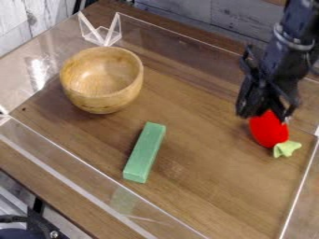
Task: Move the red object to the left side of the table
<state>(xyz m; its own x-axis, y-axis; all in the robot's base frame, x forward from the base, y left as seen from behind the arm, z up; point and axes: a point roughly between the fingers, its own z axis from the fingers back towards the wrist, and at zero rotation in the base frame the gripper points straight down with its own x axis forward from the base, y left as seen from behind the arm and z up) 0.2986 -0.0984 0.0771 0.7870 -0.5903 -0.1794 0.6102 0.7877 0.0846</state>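
Red object (pixel 267 129) lies on the table (pixel 200 159) at the right side, directly below the gripper (pixel 267 110); whether the jaws are spread or gripping cannot be told

On the desk (pixel 212 159) there is one red object (pixel 267 129), a toy strawberry with a single green leafy cap; one wooden bowl (pixel 101 78); one long green block (pixel 145 152); one clear folded plastic piece (pixel 100 29) at the far edge; one robot arm carries one gripper (pixel 267 105).
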